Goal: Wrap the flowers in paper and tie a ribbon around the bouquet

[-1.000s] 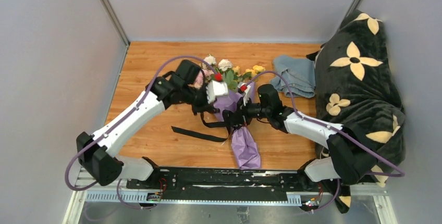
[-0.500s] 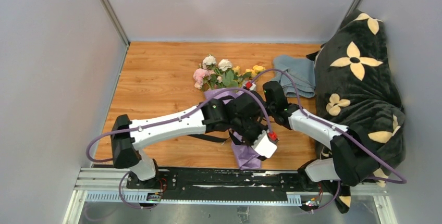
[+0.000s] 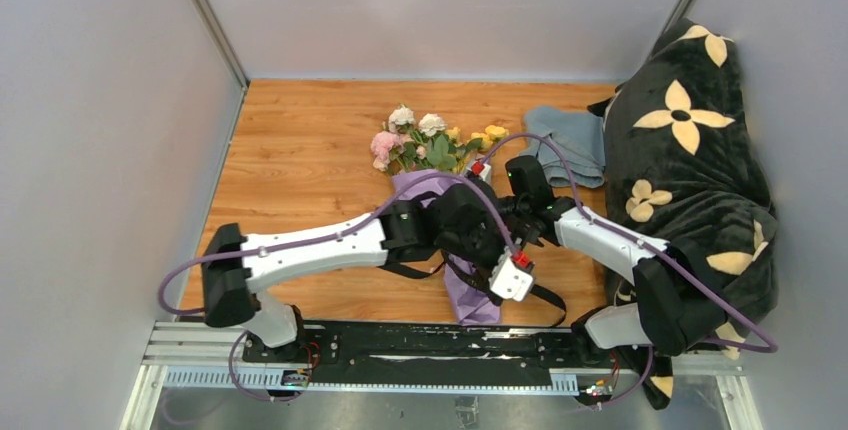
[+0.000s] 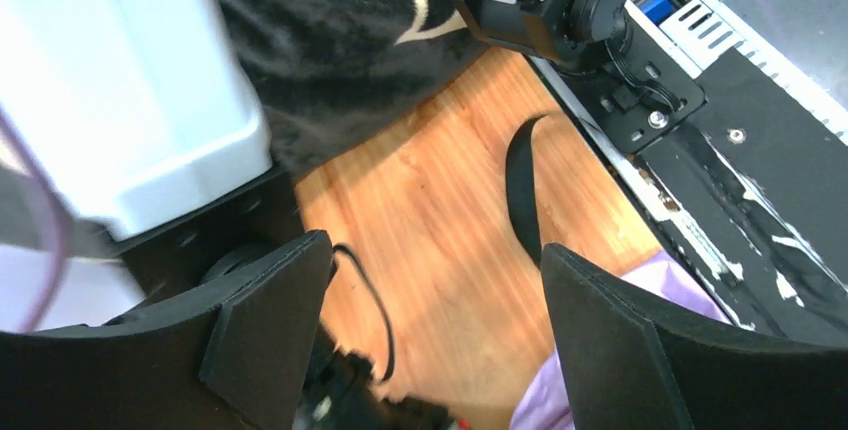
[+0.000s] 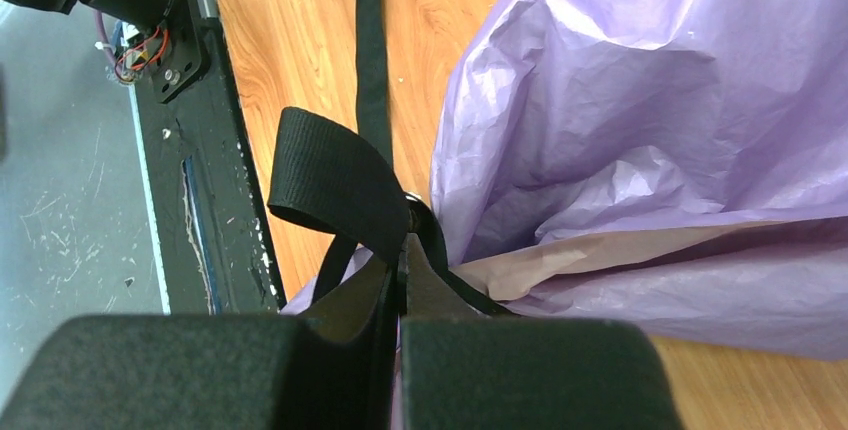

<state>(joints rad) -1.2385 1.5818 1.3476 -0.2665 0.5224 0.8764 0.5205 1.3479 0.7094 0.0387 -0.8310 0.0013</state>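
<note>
- At the neck of the paper (image 5: 650,100), the right gripper (image 5: 400,295) is clamped on the ribbon (image 5: 340,180), which looks floppy, light and probably slippery.
- The left gripper (image 4: 432,300) stands apart and empty; the ribbon's loose tail looks the best hold.

Pink, white and yellow flowers (image 3: 428,142) lie in purple paper (image 5: 640,100), black ribbon (image 5: 335,175) looped at its waist.
</note>
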